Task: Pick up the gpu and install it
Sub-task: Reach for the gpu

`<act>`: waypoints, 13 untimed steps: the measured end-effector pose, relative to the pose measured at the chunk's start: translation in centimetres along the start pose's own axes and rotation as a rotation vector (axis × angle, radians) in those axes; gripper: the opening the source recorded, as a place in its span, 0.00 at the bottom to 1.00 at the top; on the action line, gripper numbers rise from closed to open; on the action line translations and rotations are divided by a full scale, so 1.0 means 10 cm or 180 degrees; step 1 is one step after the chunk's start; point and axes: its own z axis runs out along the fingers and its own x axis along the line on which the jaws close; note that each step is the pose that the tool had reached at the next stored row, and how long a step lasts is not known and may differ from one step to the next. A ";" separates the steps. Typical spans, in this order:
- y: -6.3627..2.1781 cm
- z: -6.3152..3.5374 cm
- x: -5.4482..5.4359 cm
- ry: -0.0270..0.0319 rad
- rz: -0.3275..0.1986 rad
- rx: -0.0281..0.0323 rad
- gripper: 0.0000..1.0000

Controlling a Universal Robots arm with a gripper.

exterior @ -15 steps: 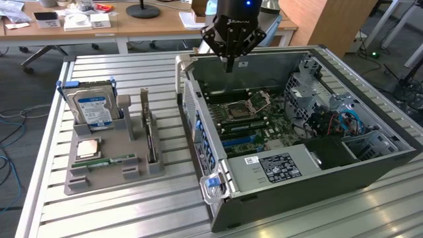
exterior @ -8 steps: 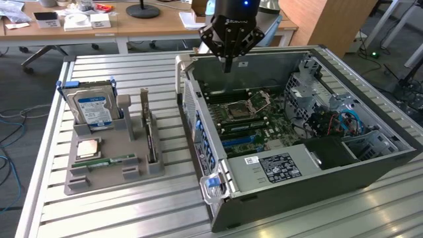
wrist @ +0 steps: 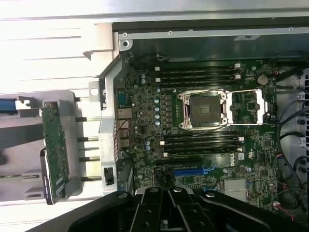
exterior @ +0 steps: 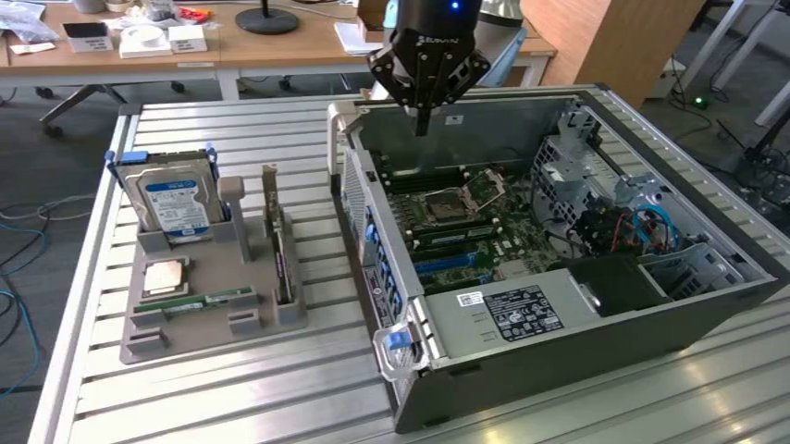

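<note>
Hovering above the open computer case [exterior: 593, 347], the gripper [exterior: 423, 125] is clenched on nothing; the gpu [exterior: 283, 268] stands in the rack [exterior: 203, 319], exterior view's left.

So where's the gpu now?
On the exterior view's left, the gpu stands on edge in the grey holder, between the hard drive and the computer case.

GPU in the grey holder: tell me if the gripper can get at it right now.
Probably yes. The gpu stands on edge in the grey holder with nothing above it; the gripper, shut, hangs over the open case beside it.
</note>
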 end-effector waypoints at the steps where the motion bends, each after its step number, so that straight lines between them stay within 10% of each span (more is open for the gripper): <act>1: 0.000 0.000 0.00 0.0000 0.0000 0.0000 0.11; 13: -0.003 -0.001 0.04 0.0000 0.0000 0.0000 0.11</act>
